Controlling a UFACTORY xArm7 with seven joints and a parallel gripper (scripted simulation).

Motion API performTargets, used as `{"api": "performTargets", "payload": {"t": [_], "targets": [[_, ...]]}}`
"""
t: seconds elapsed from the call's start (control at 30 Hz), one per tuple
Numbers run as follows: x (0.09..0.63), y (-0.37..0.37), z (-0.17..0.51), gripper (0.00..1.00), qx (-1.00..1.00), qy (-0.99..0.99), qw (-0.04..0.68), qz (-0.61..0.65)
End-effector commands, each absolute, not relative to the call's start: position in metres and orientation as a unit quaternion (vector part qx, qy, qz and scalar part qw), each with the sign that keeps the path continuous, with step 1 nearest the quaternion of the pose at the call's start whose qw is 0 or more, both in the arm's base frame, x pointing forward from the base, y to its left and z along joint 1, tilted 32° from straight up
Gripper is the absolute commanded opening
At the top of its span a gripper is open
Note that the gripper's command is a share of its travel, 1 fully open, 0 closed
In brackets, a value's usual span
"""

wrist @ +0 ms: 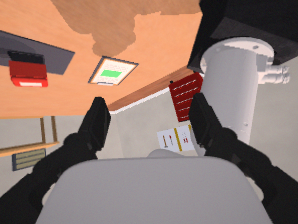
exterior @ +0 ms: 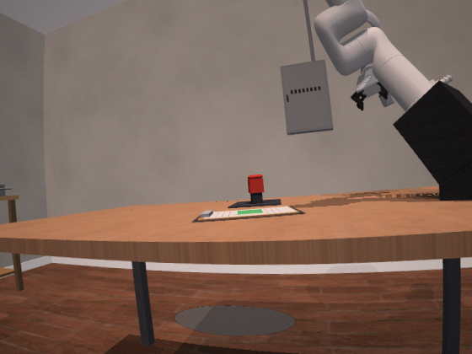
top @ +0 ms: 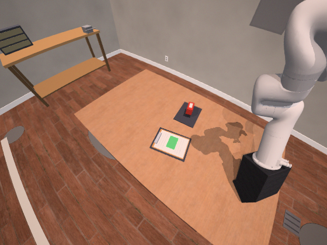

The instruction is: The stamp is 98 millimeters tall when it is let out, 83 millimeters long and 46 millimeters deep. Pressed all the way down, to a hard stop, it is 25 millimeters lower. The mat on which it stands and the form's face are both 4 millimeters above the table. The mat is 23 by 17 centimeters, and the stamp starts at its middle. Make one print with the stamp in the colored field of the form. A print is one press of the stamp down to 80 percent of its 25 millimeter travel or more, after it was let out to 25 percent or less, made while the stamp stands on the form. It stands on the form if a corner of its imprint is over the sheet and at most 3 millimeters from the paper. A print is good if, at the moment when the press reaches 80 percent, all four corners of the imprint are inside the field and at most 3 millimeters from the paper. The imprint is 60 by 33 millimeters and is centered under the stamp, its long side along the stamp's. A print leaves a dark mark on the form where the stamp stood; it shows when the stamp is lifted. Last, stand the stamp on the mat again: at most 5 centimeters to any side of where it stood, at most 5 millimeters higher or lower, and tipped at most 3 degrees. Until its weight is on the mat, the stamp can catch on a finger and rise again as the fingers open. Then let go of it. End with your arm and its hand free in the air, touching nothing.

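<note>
The red stamp (top: 190, 109) stands upright at the middle of the dark mat (top: 188, 114) on the table; it also shows in the exterior view (exterior: 255, 188) and the wrist view (wrist: 28, 74). The form on its clipboard (top: 171, 143) lies in front of the mat, with a green field (top: 172, 142) that bears no mark. The field also shows in the wrist view (wrist: 111, 73). My gripper (exterior: 366, 96) hangs high above the table near the arm's base, far from the stamp. Its fingers are wide open and empty.
The arm's black base block (top: 260, 181) stands on the table's near right end. A wooden shelf (top: 55, 61) with a small grey box (top: 88, 28) stands at the far wall. A grey wall cabinet (exterior: 306, 97) hangs behind.
</note>
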State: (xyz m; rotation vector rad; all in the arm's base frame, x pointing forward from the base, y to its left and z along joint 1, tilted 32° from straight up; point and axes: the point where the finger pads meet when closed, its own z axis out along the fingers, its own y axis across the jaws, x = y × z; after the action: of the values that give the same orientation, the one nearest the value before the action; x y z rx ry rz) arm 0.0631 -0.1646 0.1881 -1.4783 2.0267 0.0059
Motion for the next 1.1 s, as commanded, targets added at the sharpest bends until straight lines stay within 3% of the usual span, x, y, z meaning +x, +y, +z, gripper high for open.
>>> {"api": "performTargets", "payload": {"t": [0.0, 0.63, 1.07], "targets": [[0.063, -0.165, 0.189, 1.00, -0.560, 0.768, 0.311, 0.001], [0.063, -0.167, 0.189, 1.00, -0.561, 0.769, 0.307, 0.001], [0.102, -0.231, 0.198, 1.00, -0.615, 0.773, 0.155, -0.015]]}}
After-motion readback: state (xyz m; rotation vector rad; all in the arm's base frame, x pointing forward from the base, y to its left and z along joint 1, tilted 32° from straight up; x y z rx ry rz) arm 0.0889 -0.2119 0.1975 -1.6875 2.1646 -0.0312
